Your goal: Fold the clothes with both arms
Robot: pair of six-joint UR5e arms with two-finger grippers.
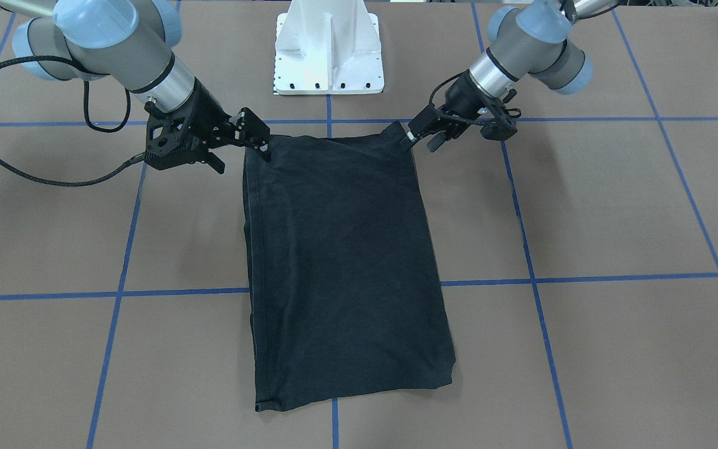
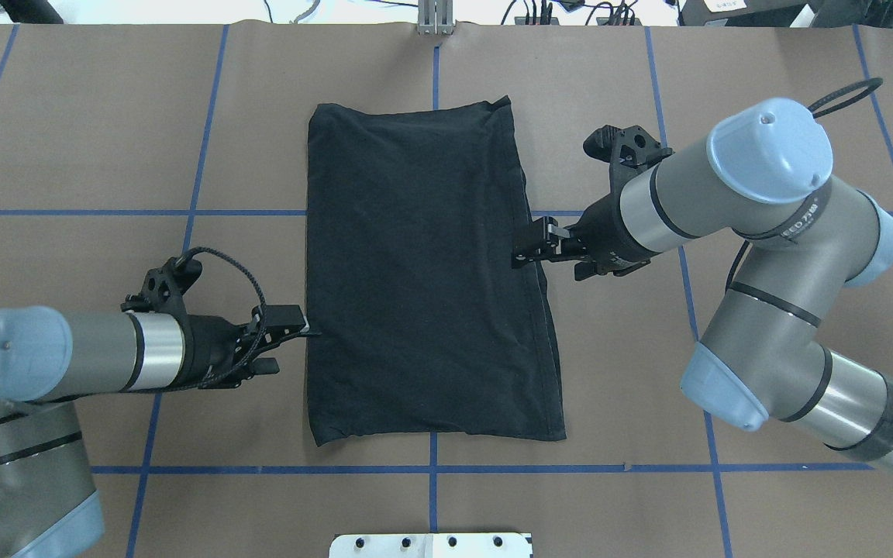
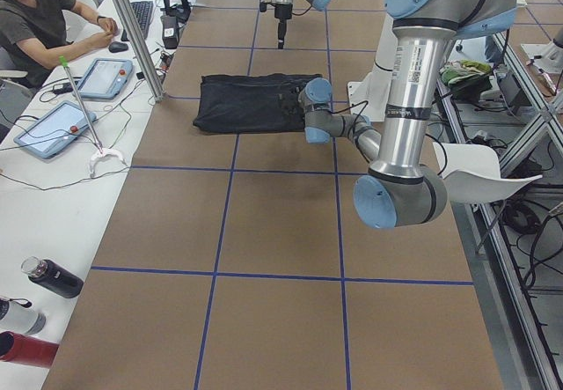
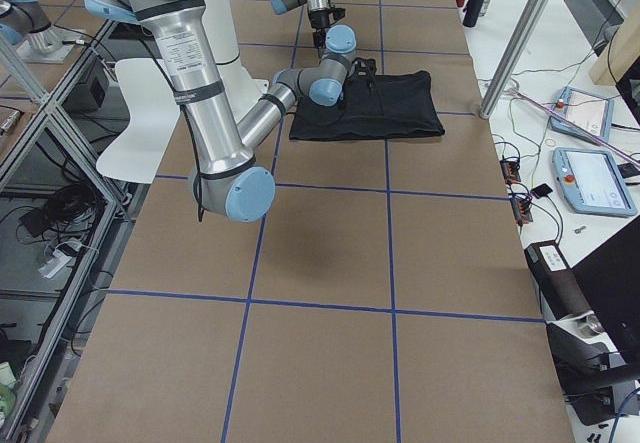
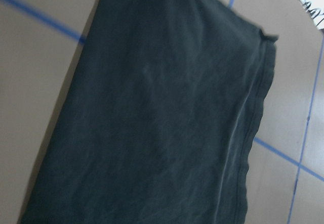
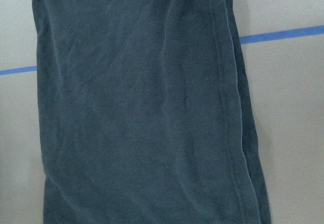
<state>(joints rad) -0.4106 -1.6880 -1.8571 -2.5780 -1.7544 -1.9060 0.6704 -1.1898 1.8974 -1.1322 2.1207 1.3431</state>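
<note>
The black T-shirt [image 2: 423, 271] lies flat on the desk [image 2: 67, 139], folded to a long rectangle, in front of the white base plate [image 2: 431, 545]. Its long axis points straight away from the plate. The left gripper [image 2: 305, 325] is at the long edge on the plate's left side, toward the end nearest the plate. The right gripper [image 2: 522, 253] is at the opposite long edge, somewhat farther from the plate. The jaws are apart and do not pinch the hem. I judge each gripper must take its own plate-end corner and carry it along the long axis.
</note>
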